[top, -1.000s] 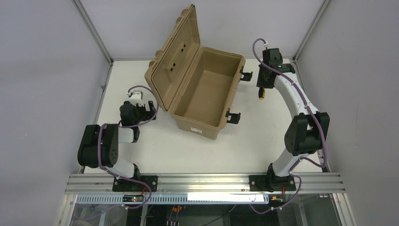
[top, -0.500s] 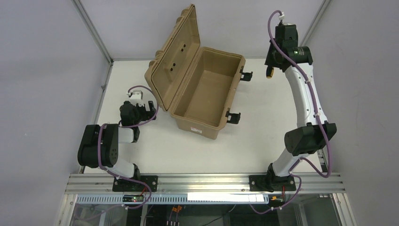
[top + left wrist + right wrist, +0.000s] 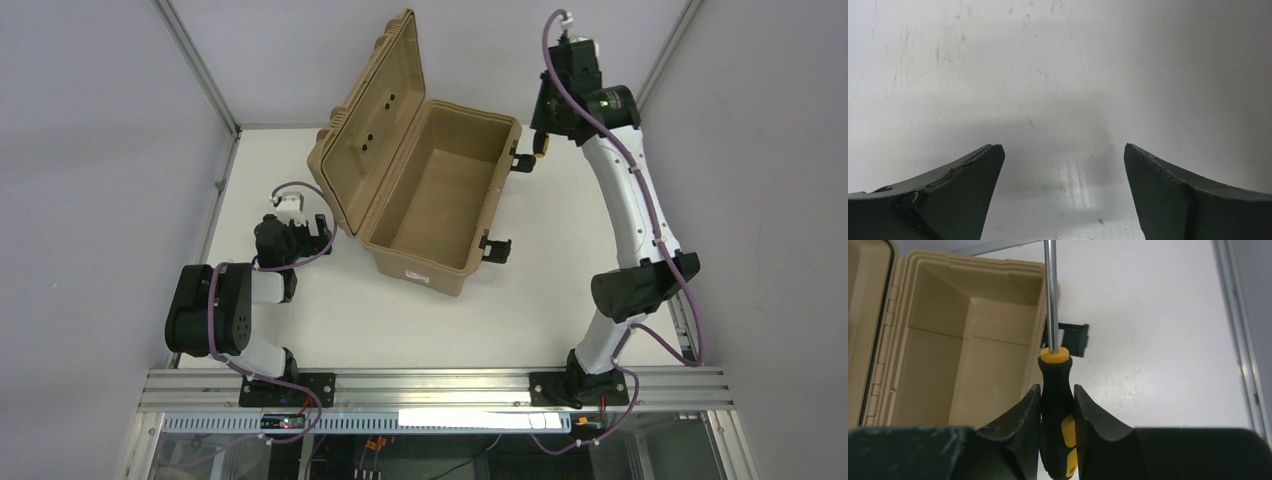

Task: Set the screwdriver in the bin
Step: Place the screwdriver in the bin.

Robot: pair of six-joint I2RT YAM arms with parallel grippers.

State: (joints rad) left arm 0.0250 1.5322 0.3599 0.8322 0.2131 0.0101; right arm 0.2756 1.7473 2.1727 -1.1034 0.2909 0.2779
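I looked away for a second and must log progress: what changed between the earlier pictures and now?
The right gripper, shut on the small yellow-and-black-handled screwdriver, carried it farther from the arm bases, then left, close to the right wall of the open tan rectangular plastic bin. The open left gripper and the bin did not move.

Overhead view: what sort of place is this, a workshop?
Probably a robotics lab test cell, not a workshop: a left arm and a right arm bolted to a metal rail at a white table, walled by plain panels, with an open tan case and one screwdriver as props.
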